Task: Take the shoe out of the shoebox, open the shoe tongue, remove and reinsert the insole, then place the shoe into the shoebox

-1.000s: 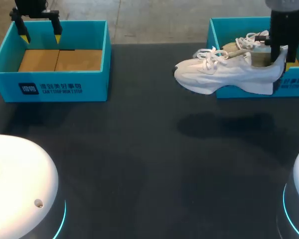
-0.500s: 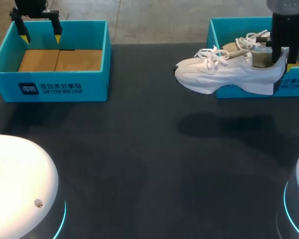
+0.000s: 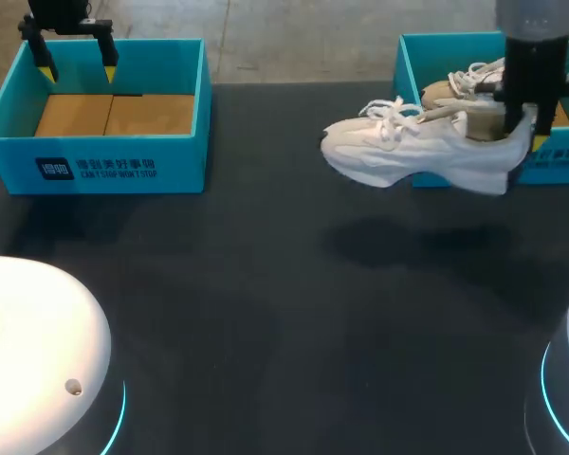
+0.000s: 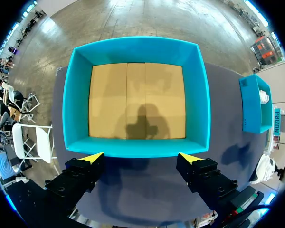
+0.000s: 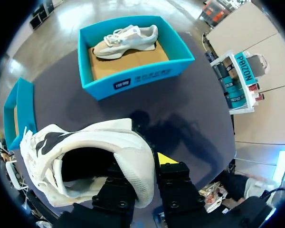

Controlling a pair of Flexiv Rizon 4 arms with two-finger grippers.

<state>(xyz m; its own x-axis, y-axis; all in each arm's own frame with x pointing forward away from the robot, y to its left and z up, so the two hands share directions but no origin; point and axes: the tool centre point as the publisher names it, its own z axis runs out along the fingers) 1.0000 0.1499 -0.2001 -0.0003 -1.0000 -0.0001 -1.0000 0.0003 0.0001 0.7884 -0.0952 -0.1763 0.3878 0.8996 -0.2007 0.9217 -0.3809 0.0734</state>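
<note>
1. Along the desk's (image 3: pixel 266 313) far side sit the left shoebox (image 3: pixel 95 169) and right shoebox (image 3: pixel 561 159)
2. Before the right one, the white shoe (image 3: pixel 417 152) hangs in air
3. Its heel is clamped by the right claw (image 5: pixel 143 167); the left claw (image 4: pixel 141 159) gapes over the left shoebox

Matt cloth shoe (image 3: pixel 412 156), cardboard-floored shoebox (image 5: pixel 142 76), matt tbl (image 3: pixel 266 284).

The left tool (image 4: pixel 141 157) hangs over the near wall of a teal shoebox (image 4: pixel 202 95), fingers spread wide. The box floor is bare cardboard. A second teal box (image 4: pixel 251 109) stands well apart on the dark counter (image 4: pixel 147 190).
</note>
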